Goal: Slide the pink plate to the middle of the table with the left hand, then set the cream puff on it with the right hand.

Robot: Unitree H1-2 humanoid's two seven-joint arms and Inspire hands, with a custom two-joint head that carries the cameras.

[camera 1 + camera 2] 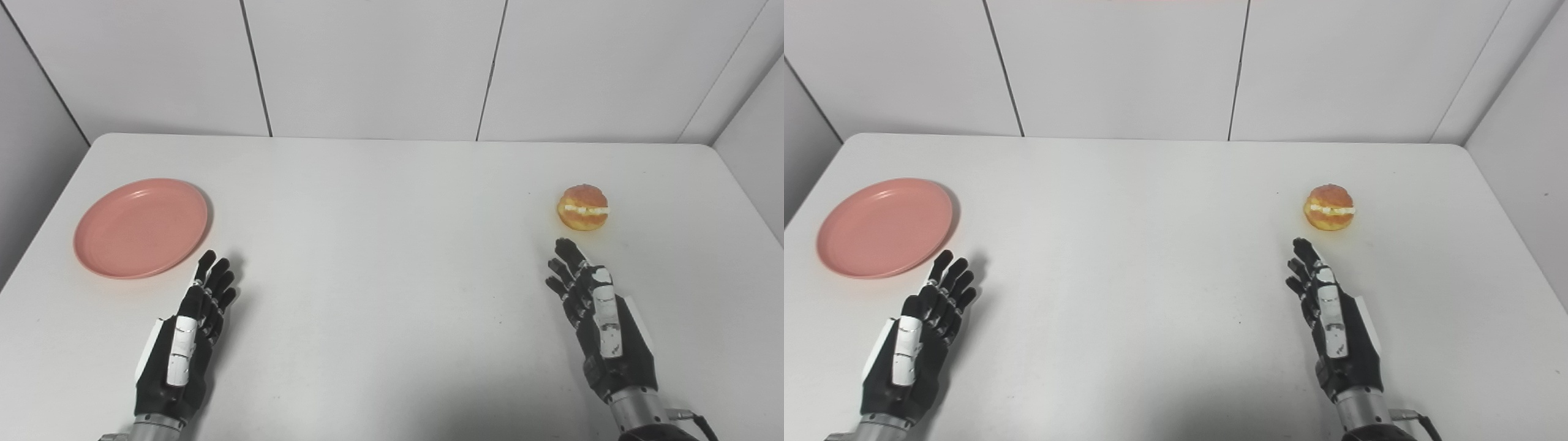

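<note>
The pink plate (141, 228) is seen lying flat near the left edge of the white table (380, 257), well apart from the table's middle. The cream puff (583, 207) is set on the bare tabletop toward the right side, with its cream filling facing the cameras. The left hand (187, 340) is held just beside the plate's near right rim, fingers extended and spread, with nothing grasped; its fingertips (214, 269) are close to the rim but contact is not shown. The right hand (603, 327) is likewise held open and empty, its fingertips near the cream puff but short of it. No step appears to have been completed: the plate slide is judged to be the step in hand. For the next move, the left fingers would need to be laid on the plate's rim or surface and the plate drawn rightward toward the centre, while the right hand is kept waiting.
</note>
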